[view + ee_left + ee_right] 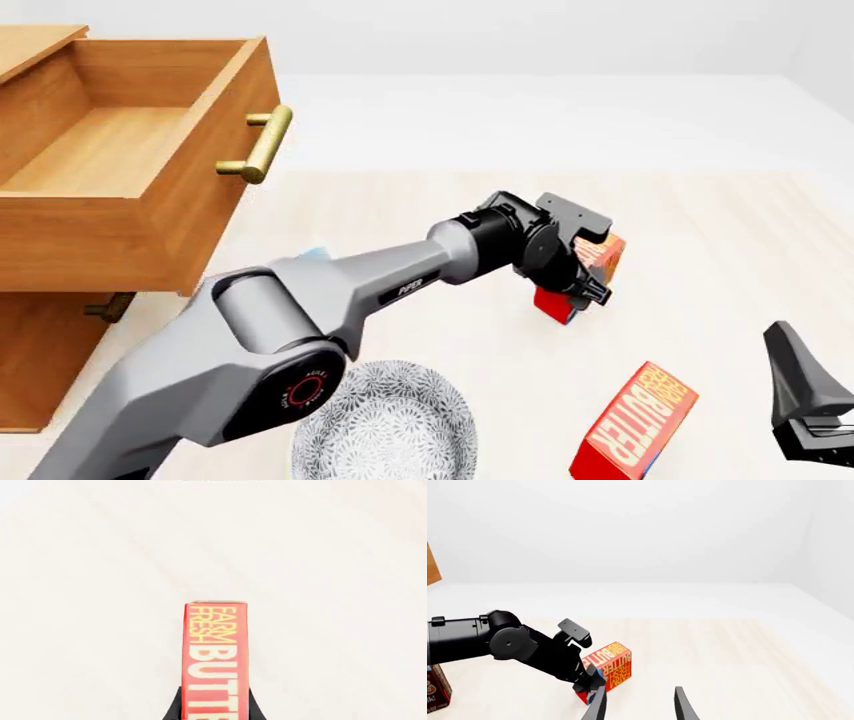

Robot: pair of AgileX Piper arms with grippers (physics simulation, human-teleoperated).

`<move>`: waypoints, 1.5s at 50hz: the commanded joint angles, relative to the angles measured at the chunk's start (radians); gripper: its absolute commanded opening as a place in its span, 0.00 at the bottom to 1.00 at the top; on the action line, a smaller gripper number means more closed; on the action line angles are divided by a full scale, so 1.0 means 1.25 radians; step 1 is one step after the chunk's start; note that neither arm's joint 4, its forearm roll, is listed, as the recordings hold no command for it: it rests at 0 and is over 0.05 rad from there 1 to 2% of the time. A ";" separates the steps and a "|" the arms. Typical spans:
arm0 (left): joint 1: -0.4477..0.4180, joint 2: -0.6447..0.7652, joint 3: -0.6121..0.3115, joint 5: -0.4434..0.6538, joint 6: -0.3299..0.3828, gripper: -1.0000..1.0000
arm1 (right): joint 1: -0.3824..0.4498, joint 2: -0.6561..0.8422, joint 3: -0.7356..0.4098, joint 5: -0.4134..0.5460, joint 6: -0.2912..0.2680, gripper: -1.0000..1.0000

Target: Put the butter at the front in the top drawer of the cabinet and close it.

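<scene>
My left gripper [577, 275] is shut on a red butter carton [603, 262] and holds it above the table; the carton fills the space between the fingers [175, 707] in the left wrist view, butter [217, 650]. A second identical butter carton [634, 425] lies on the table nearer the arms' side. The cabinet [40, 350] stands at the left with its top drawer [147, 225] pulled out and empty, its brass handle [260, 145] facing right. My right gripper [639, 707] is open, low at the right [798, 385], holding nothing.
A patterned round dish [387, 425] sits near the left arm's base. A brown chocolate pudding box [434, 692] shows at the edge of the right wrist view. The lower drawer's handle [107, 305] pokes out under the open drawer.
</scene>
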 commanded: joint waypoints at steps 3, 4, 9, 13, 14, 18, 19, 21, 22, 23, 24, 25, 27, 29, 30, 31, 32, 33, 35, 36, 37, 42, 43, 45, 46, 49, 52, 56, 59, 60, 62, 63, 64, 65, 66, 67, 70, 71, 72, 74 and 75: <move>-0.003 0.029 -0.059 0.034 0.003 0.00 | 0.000 -0.001 0.001 0.001 0.000 1.00; 0.002 0.030 -0.070 0.044 0.010 0.00 | 0.000 -0.001 0.001 0.001 0.000 1.00; 0.009 -0.006 -0.065 0.056 0.025 0.00 | 0.000 -0.001 0.001 0.001 0.000 1.00; 0.004 -0.054 -0.029 0.045 0.019 0.00 | 0.000 -0.001 0.001 0.001 0.000 1.00; 0.009 -0.078 -0.013 0.034 0.030 0.00 | 0.000 -0.001 0.001 0.001 0.000 1.00; 0.003 -0.131 0.022 0.036 0.031 0.00 | 0.000 -0.001 0.001 0.001 0.000 1.00; -0.002 -0.141 0.031 0.035 0.028 0.00 | 0.000 -0.002 0.001 0.001 0.000 1.00; -0.008 -0.160 0.047 0.038 0.022 0.00 | 0.000 -0.001 0.001 0.001 0.000 1.00; -0.004 -0.171 0.054 0.035 0.029 0.00 | 0.000 -0.001 0.001 0.000 0.000 1.00; -0.003 -0.174 0.055 0.044 0.031 0.00 | 0.000 -0.001 0.001 0.001 0.000 1.00; -0.004 -0.181 0.061 0.044 0.029 0.00 | 0.000 -0.001 0.001 0.001 0.000 1.00; -0.008 -0.190 0.070 0.042 0.023 0.00 | 0.000 -0.001 0.001 0.001 0.000 1.00; -0.012 -0.221 0.101 0.037 0.018 0.00 | -0.001 -0.001 0.001 0.000 0.000 1.00; -0.027 -0.247 0.132 0.022 0.000 0.00 | -0.001 0.000 0.001 0.000 0.000 1.00; -0.027 -0.248 0.133 0.021 0.000 0.00 | -0.001 0.000 0.001 0.000 0.000 1.00; -0.014 -0.266 0.144 0.022 0.007 0.00 | -0.001 0.000 0.001 0.000 0.000 1.00; -0.021 -0.282 0.162 0.012 -0.004 0.00 | 0.000 -0.001 0.001 0.000 0.000 1.00; -0.029 -0.298 0.180 0.008 -0.016 0.00 | -0.001 -0.001 0.001 0.000 0.000 1.00; -0.033 -0.326 0.200 0.002 -0.021 0.00 | -0.001 -0.001 0.001 0.000 0.000 1.00; -0.033 -0.326 0.201 0.001 -0.021 0.00 | -0.001 -0.001 0.001 0.000 0.000 1.00; -0.033 -0.339 0.208 0.008 -0.025 0.00 | -0.001 -0.001 0.001 0.001 0.000 1.00; -0.043 -0.392 0.236 0.025 -0.033 0.00 | -0.001 -0.004 0.000 0.003 0.000 1.00; -0.043 -0.392 0.236 0.025 -0.033 0.00 | -0.001 -0.004 0.000 0.003 0.000 1.00; -0.039 -0.414 0.240 0.043 -0.031 0.00 | -0.001 -0.006 0.000 0.005 0.000 1.00; -0.040 -0.420 0.242 0.048 -0.033 0.00 | -0.001 -0.006 0.000 0.005 0.000 1.00; -0.049 -0.455 0.261 0.065 -0.048 0.00 | -0.001 -0.008 0.000 0.007 0.000 1.00; -0.043 -0.475 0.264 0.087 -0.048 0.00 | -0.001 -0.009 0.000 0.008 0.000 1.00; -0.031 -0.501 0.267 0.114 -0.047 0.00 | -0.001 -0.009 0.000 0.009 0.000 1.00; -0.024 -0.515 0.258 0.140 -0.044 0.00 | -0.001 -0.009 0.000 0.009 0.000 1.00; -0.013 -0.522 0.252 0.152 -0.039 0.00 | -0.001 -0.009 0.000 0.009 0.000 1.00; 0.004 -0.529 0.240 0.184 -0.027 0.00 | -0.001 -0.009 0.000 0.009 0.000 1.00; 0.004 -0.529 0.239 0.185 -0.027 0.00 | -0.001 -0.009 0.000 0.009 0.000 1.00; 0.005 -0.534 0.236 0.196 -0.027 0.00 | -0.001 -0.009 0.000 0.009 0.000 1.00; 0.012 -0.538 0.231 0.205 -0.020 0.00 | -0.001 -0.009 0.000 0.009 0.000 1.00; 0.015 -0.540 0.227 0.211 -0.019 0.00 | -0.001 -0.009 0.000 0.009 0.000 1.00; 0.015 -0.540 0.227 0.212 -0.019 0.00 | -0.001 -0.009 0.000 0.009 0.000 1.00; 0.032 -0.550 0.211 0.232 -0.010 0.00 | -0.001 -0.008 0.000 0.008 0.000 1.00; 0.036 -0.552 0.209 0.242 -0.009 0.00 | -0.001 -0.008 0.000 0.008 0.000 1.00; 0.045 -0.554 0.204 0.256 -0.002 0.00 | -0.001 -0.008 0.000 0.008 0.000 1.00; 0.043 -0.561 0.199 0.266 -0.007 0.00 | -0.001 -0.008 0.000 0.007 0.000 1.00; 0.060 -0.564 0.194 0.275 0.008 0.00 | -0.001 -0.008 0.000 0.007 0.000 1.00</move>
